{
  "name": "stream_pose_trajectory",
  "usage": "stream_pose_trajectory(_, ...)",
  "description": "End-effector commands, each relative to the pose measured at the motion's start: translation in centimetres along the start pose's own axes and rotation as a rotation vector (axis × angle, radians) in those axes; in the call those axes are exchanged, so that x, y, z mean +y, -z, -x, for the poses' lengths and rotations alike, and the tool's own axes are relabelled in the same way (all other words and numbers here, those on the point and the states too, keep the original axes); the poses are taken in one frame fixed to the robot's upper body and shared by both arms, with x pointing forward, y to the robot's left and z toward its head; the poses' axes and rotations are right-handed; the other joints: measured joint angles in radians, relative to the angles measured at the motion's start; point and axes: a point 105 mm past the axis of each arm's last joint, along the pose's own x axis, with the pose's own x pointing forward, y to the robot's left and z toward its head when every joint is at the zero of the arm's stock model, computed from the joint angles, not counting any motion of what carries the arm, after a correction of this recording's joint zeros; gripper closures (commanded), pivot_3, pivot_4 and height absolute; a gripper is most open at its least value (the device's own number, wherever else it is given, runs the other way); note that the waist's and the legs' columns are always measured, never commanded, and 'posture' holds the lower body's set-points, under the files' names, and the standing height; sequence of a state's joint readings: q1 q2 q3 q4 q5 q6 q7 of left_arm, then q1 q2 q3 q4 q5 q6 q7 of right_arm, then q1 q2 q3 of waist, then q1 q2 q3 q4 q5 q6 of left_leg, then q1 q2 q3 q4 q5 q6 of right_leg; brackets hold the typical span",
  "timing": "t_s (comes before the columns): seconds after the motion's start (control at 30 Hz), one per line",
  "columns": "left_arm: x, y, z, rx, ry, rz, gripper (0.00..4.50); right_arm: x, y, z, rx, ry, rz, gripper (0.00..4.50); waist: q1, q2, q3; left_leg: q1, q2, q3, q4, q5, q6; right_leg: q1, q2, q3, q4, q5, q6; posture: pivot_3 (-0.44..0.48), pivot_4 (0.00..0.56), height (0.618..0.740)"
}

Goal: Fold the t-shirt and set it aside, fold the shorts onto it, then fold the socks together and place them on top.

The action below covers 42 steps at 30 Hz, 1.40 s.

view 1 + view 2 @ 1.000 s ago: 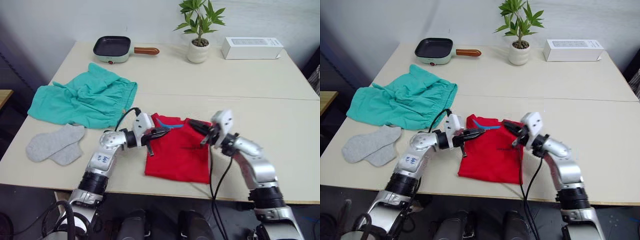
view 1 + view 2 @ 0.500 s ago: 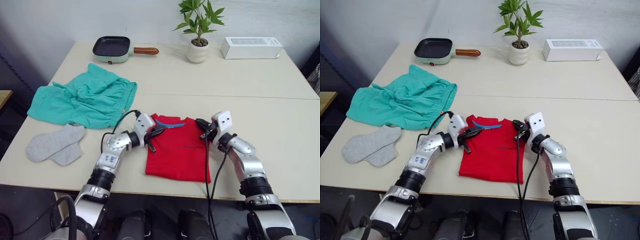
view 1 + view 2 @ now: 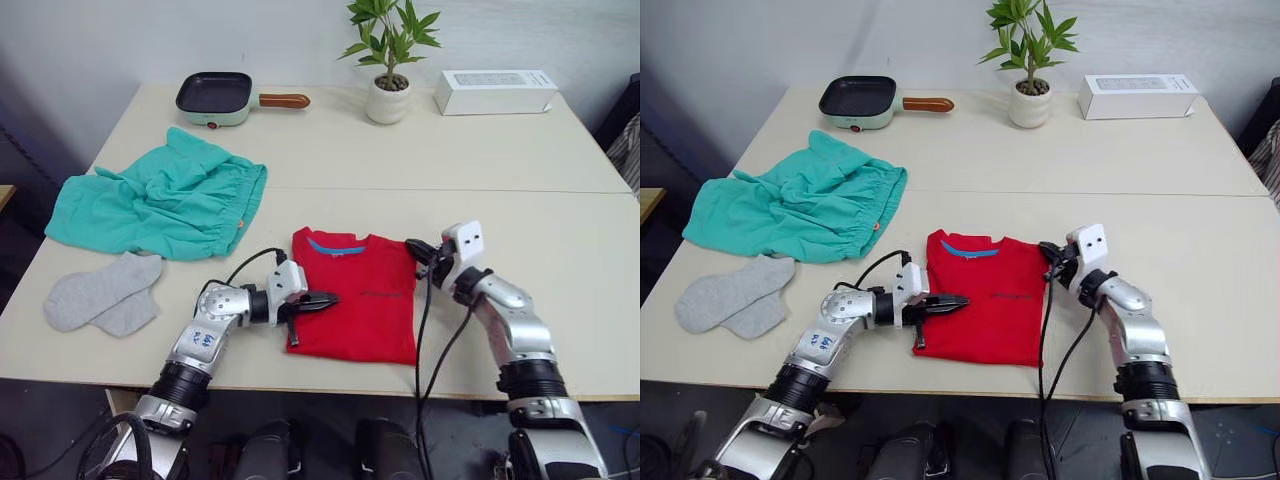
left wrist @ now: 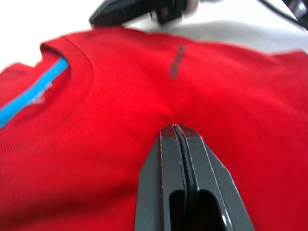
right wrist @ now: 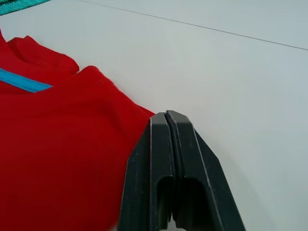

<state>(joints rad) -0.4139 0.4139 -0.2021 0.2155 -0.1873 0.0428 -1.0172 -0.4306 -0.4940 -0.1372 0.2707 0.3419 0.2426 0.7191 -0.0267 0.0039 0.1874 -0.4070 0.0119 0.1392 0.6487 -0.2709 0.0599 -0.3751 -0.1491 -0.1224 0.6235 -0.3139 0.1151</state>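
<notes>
Red t-shirt (image 3: 355, 297): soft matte cotton, already a nearly square rectangle, blue collar band at its 12 o'clock end, lying at the near middle of the bench (image 3: 560, 250). Left tool (image 3: 322, 299) over the shirt's 9 o'clock edge, fingers pressed together on nothing; right tool (image 3: 415, 250) by the 2 o'clock corner, likewise pressed together and empty.

Likely trouble: closed tips dragging across limp cotton, rucking the layers and undoing the neat edges; pinching one layer alone, so the fold opens on lifting; uneven pull between the two sides, skewing the rectangle.

Teal shorts (image 3: 160, 198) at 10 o'clock, thin crumpled fabric with a gathered waistband, spread loose. Grey socks (image 3: 103, 293) at 9 o'clock, small soft knit, overlapping, well apart from the shirt. Both untouched; slippery heaps, apt to slide once stacked.
</notes>
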Motion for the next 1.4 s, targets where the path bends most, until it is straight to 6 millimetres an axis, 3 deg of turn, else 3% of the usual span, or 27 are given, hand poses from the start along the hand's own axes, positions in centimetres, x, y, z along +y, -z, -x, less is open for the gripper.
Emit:
stream_pose_trajectory(0.03,0.1,-0.3,1.2,-0.03,0.001,0.013,4.5,-0.4,-2.5,2.3,-0.023,-0.087,-0.075,4.33,0.0,0.0,0.0,0.0,0.0,0.0,0.0,0.0,0.0,0.0,0.0,0.002,-0.002,0.0,0.0,0.0,0.15,0.74)
stream_pose_trajectory(0.2,1.1,-1.3,2.4,-0.082,-0.019,-0.023,4.5,0.8,-1.5,7.6,0.323,-0.284,-0.453,2.92,0.005,0.001,0.001,-0.001,0.0,-0.001,0.0,-0.001,0.001,0.0,-0.001,0.002,-0.003,0.0,-0.001,0.0,0.15,0.74)
stream_pose_trajectory(0.5,1.3,-1.1,1.5,-0.099,-0.02,-0.049,4.5,5.5,0.7,7.1,0.583,-0.431,-0.637,0.01,0.0,0.0,0.001,-0.001,0.001,0.0,0.0,-0.002,0.001,-0.001,-0.001,0.002,-0.005,0.0,-0.001,0.0,0.15,0.74)
stream_pose_trajectory(0.8,1.0,-0.5,0.8,-0.081,-0.007,-0.075,4.5,8.9,1.3,3.5,0.62,-0.481,-0.712,0.01,-0.004,-0.003,-0.001,0.0,0.002,0.001,0.0,-0.003,0.0,-0.001,0.0,0.003,-0.004,0.0,-0.001,0.0,0.15,0.74)
stream_pose_trajectory(0.9,1.0,-0.4,0.8,-0.081,-0.01,-0.081,4.5,9.6,2.1,3.2,0.661,-0.478,-0.696,0.01,-0.001,-0.004,-0.002,0.0,0.002,0.001,0.0,-0.003,-0.001,-0.001,0.0,0.002,-0.003,0.0,-0.001,0.0,0.15,0.74)
stream_pose_trajectory(1.0,1.1,-0.5,0.8,-0.085,-0.014,-0.085,4.5,9.6,2.8,3.3,0.684,-0.453,-0.684,0.59,-0.001,-0.005,-0.002,0.0,0.002,0.001,0.0,-0.003,-0.001,-0.001,0.0,0.003,-0.004,0.0,-0.001,0.0,0.15,0.74)
stream_pose_trajectory(1.37,1.2,-1.2,1.3,-0.107,-0.007,-0.078,4.5,9.8,3.3,3.0,0.671,-0.416,-0.71,4.33,-0.002,-0.008,-0.004,0.0,0.002,0.001,-0.001,-0.004,-0.001,-0.001,0.0,0.003,-0.004,0.0,-0.001,0.0,0.15,0.74)
stream_pose_trajectory(1.4,0.9,-1.4,1.3,-0.116,0.015,-0.048,4.5,9.7,3.4,3.1,0.671,-0.406,-0.722,4.46,-0.001,-0.01,-0.005,0.0,0.002,0.001,-0.001,-0.004,-0.001,-0.001,0.0,0.003,-0.004,0.0,-0.001,0.0,0.15,0.74)
